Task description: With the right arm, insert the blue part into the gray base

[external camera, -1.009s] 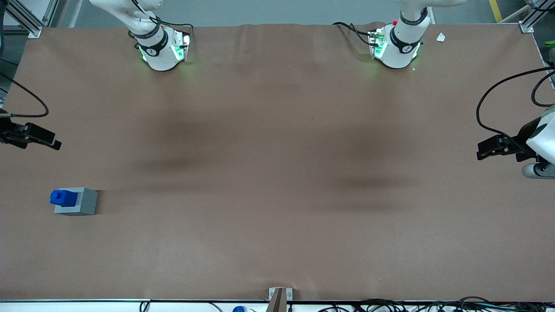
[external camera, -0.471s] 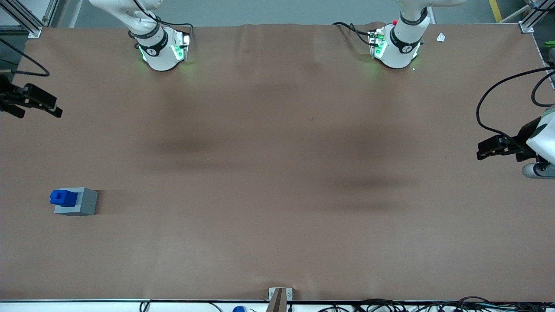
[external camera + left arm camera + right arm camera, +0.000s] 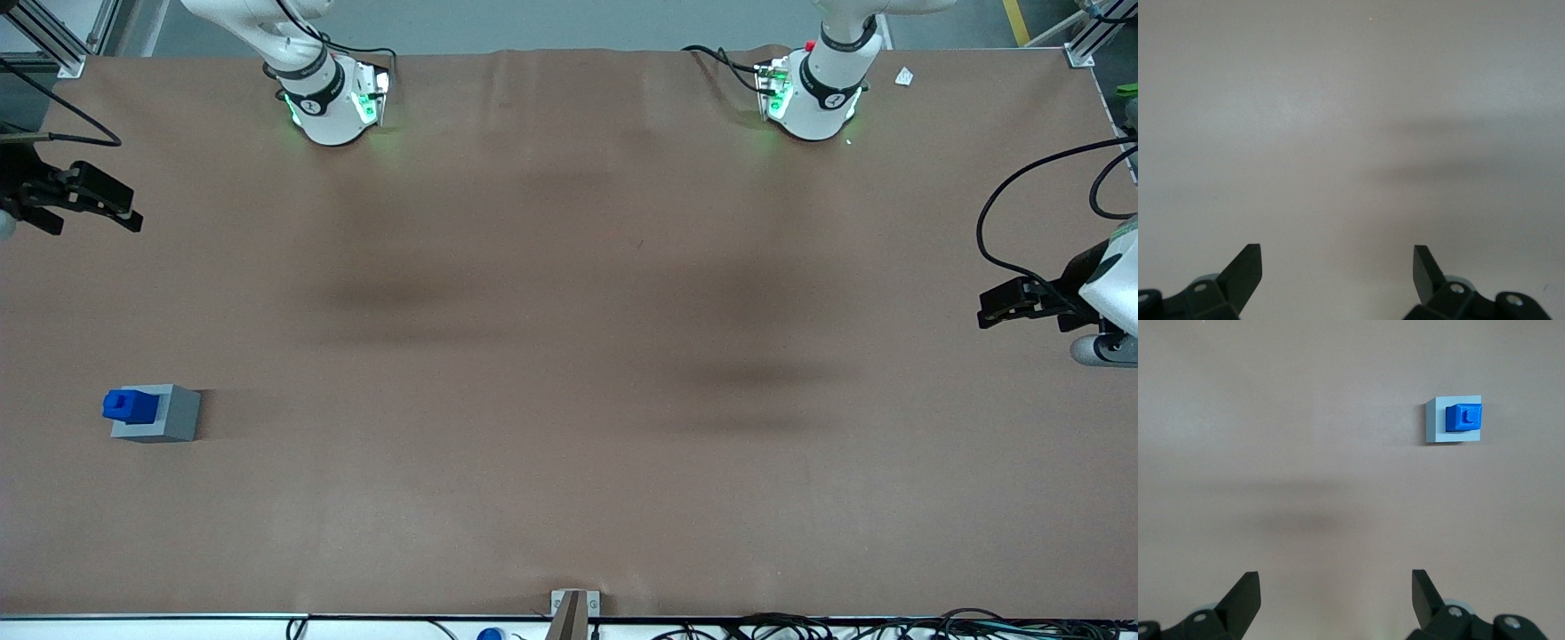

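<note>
We see the blue part (image 3: 130, 405) seated in the gray base (image 3: 164, 415) near the working arm's end of the brown table (image 3: 569, 356), so we judge insertion complete. The right arm's gripper (image 3: 98, 206), fingers (image 3: 1245, 597) spread and empty, hangs well apart, farther from the front camera, presumably clearing the assembly.

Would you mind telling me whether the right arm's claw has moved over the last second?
Yes. The claw, open, has moved farther from the front camera and away from the gray base, which stayed put with the blue part in it.
</note>
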### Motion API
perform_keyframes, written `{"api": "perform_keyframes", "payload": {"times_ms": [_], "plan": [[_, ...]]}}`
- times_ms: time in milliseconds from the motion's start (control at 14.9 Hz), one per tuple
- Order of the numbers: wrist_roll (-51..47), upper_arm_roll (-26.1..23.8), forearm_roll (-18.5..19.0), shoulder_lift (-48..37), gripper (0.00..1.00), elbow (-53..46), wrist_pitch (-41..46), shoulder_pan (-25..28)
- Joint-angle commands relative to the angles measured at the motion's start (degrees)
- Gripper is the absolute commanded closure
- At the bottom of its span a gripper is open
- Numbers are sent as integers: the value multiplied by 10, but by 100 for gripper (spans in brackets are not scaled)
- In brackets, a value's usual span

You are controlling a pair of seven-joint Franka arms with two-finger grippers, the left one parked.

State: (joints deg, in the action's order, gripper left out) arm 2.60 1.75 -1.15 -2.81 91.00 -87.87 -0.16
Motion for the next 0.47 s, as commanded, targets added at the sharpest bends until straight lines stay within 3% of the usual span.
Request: {"api": "perform_keyframes", "payload": {"times_ms": [0,404], "plan": [[-14,2,2,-12,0,9,-5,1],[-12,-3,4,-12,0,8,0,2]]}}
